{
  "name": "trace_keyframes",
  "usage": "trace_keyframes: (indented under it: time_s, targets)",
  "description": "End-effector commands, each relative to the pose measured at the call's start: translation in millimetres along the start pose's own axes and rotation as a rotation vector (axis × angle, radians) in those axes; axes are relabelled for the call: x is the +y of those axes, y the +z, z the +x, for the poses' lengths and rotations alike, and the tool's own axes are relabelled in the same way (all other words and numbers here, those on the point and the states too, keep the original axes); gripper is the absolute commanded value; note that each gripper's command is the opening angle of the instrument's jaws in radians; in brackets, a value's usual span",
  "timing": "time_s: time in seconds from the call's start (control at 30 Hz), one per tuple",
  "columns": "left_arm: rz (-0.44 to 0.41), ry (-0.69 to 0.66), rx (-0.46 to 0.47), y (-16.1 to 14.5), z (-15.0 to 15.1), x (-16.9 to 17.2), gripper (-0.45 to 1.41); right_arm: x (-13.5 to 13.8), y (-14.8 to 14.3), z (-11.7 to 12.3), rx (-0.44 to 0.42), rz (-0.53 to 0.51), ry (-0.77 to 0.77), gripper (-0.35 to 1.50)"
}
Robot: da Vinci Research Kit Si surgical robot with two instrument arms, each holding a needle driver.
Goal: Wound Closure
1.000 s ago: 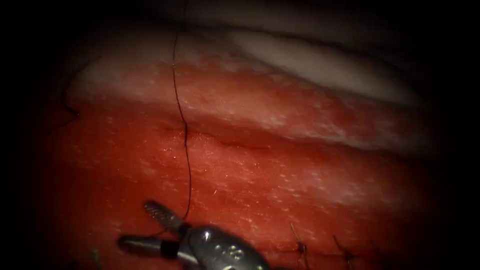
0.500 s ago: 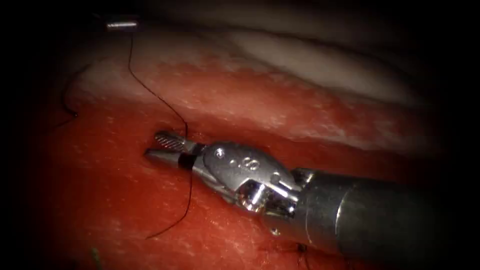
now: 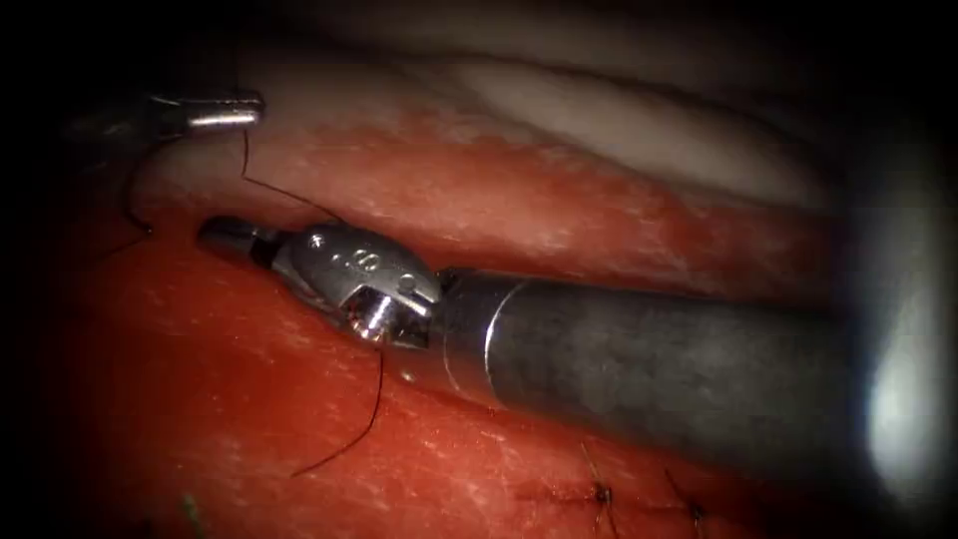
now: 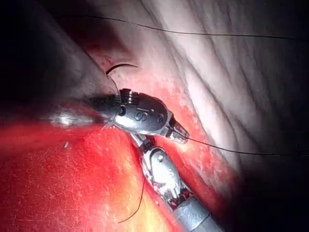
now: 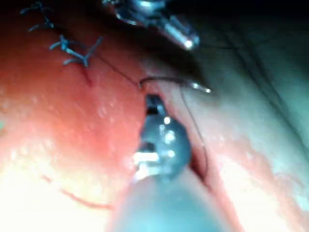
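Note:
My left tool (image 3: 249,108) sits at the upper left, shut on the dark thread (image 3: 245,160), which drops from it and bends right behind the right tool's wrist. A loose tail (image 3: 344,444) hangs below that wrist. My right tool (image 3: 215,232) reaches in from the right, its shaft lying along the cut (image 3: 639,281). Its jaws are shut, with nothing seen between them, and its tip rests on the tissue (image 3: 200,399). A thin dark curve, apparently the needle (image 3: 128,205), lies on the tissue left of that tip, held by neither tool. The right wrist view has the needle (image 5: 169,79) just beyond the right tool (image 5: 153,100).
Two tied stitches (image 3: 599,494) with short cut ends sit at the lower right, and other, blue stitches appear in the right wrist view. A pale fold of tissue (image 3: 619,125) rises behind the cut. Red fluid wets the tissue in front.
The right tool rose from the bottom edge with open jaws to the thread, then shut and slid left. The left tool came into view at the upper left, and the straight thread bent.

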Motion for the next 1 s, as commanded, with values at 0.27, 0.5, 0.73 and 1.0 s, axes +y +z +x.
trace_keyframes:
  time_s: [0.27,0.5,0.73,1.0]
  targets:
    - [0.008,-0.036,0.078,-0.2,-2.0,3.9,-0.35,3.6,3.1,-1.6,0.149,-0.029,0.096,-0.35]
    - [0.001,-0.035,0.092,-0.8,-3.1,5.7,-0.35,4.9,1.9,-1.2,0.260,-0.037,0.172,-0.35]
    - [-0.001,-0.044,0.092,-1.0,-5.9,7.3,-0.35,5.7,-0.4,0.6,0.346,-0.027,0.217,-0.35]
    - [0.003,-0.048,0.092,-0.5,-6.7,7.2,-0.35,5.2,-3.9,1.6,0.386,0.056,0.240,-0.35]
